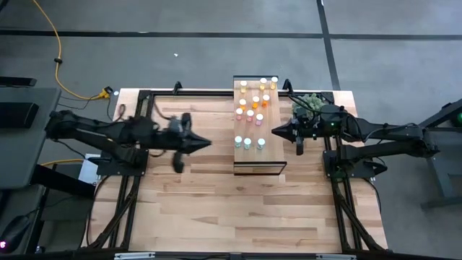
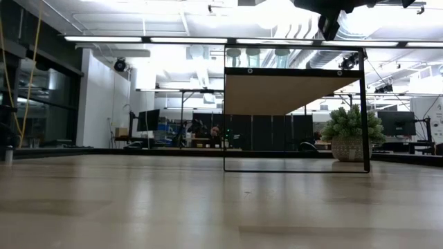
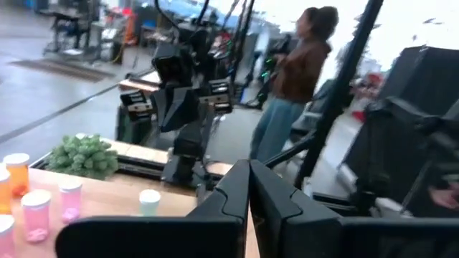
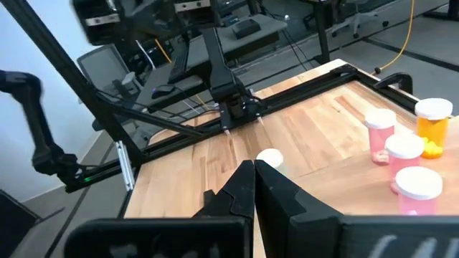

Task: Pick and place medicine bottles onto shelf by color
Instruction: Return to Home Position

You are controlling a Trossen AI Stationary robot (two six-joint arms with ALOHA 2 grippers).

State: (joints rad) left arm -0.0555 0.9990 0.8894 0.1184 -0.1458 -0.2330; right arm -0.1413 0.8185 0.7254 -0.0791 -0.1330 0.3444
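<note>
Shelf (image 1: 271, 155) lies between left hand (image 1: 207, 143) and right hand (image 1: 275, 132).

White-capped bottles (image 1: 250, 113) yellow, orange, pink, pale green, light-wood shelf (image 1: 258, 160), green plant (image 1: 309, 102)

No readable text, label, brand, number or sign in any of the four views.

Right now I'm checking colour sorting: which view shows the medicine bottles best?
The high view: it looks down on the medicine bottles grouped on the shelf. Each wrist view catches a few; the low view shows the pale green ones.
</note>
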